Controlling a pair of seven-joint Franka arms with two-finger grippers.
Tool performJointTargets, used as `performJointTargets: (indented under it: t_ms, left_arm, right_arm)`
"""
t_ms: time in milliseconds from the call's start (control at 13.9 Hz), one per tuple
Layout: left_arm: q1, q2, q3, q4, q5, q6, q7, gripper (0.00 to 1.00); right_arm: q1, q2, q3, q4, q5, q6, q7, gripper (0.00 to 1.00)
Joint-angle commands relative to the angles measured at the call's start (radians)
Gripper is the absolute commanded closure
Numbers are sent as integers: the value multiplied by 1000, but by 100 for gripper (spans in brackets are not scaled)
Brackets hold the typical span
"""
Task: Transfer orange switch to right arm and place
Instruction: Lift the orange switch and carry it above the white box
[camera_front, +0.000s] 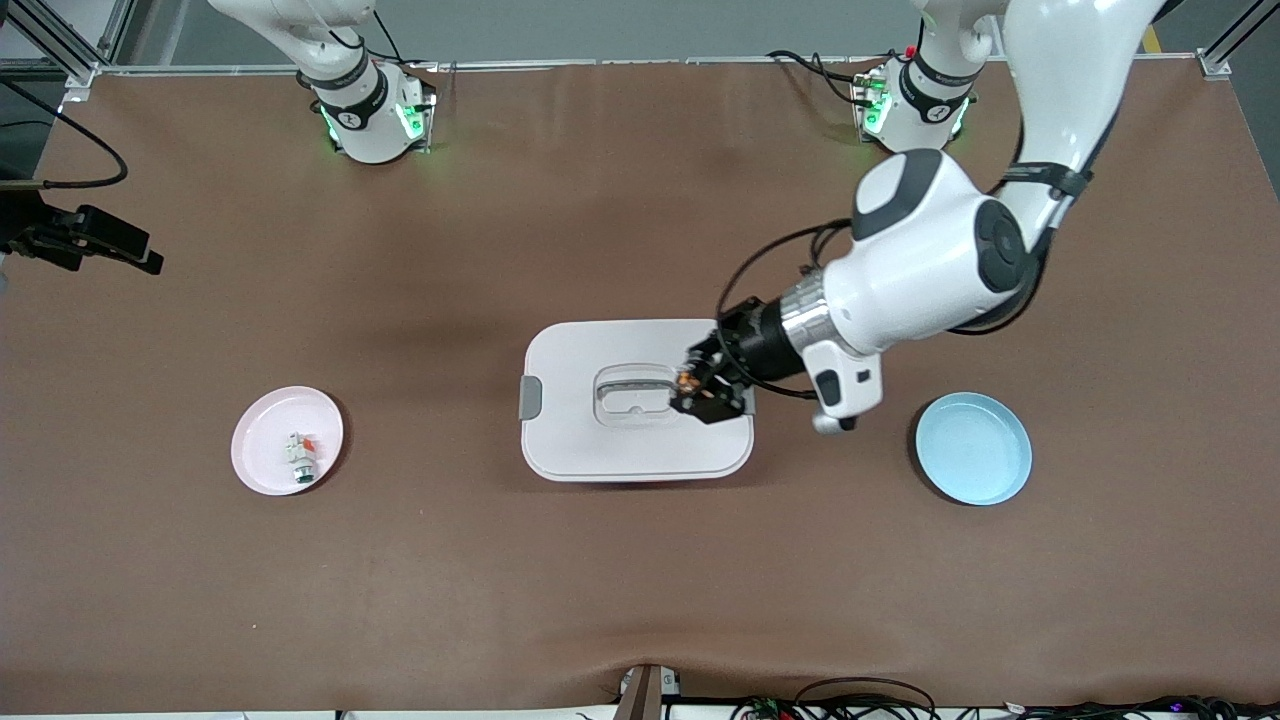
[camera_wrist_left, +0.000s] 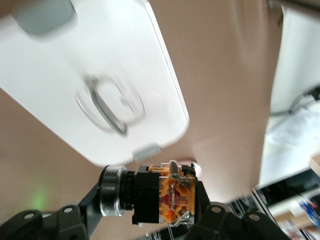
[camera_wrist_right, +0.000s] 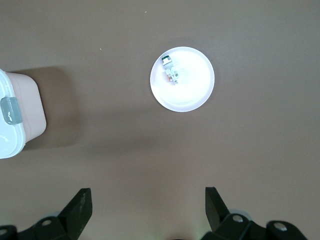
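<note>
Near to far: blue plate (camera_front: 974, 448) and pink plate (camera_front: 287, 440) w/ small white-green part (camera_front: 301, 458) sit nearest, at opposite ends of the brown surface (camera_front: 400, 580). Between them a white lidded container (camera_front: 600, 440); left end effector (camera_front: 700, 395) hangs over its lid, clamped on orange switch (camera_wrist_left: 172, 192), prob. carried mid-surface for handoff. Right end effector (camera_wrist_right: 147, 207) spread wide, holding nothing, waiting up over bare mat near pink plate. 2 arm bases farthest; metal frame rail along that edge.

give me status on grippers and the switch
Left gripper shut on switch, over white box. Right gripper open, waiting. Nothing in the way.
</note>
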Motion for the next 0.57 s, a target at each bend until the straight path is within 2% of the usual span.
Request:
performJointTargets:
  t_ms: [0,144,359,503]
  left_arm:
    - [-70,47,-4,43,-65,109,-12,91]
    - [-110,50,-4,44,-82,175,-71,91]
    - [-138,50,-4,51,-82,204,-159,91]
    - [-145,50,-4,54,-82,204,-179,91]
  right_arm:
    - [-24,-8,14,-10,20,3,-1,0]
    - [-24,-8,14,-16,72,12,-1,0]
    - [-31,-10,12,-36,216,71,1,0]
    - [-27,-13,14,-99,334,171,1,0]
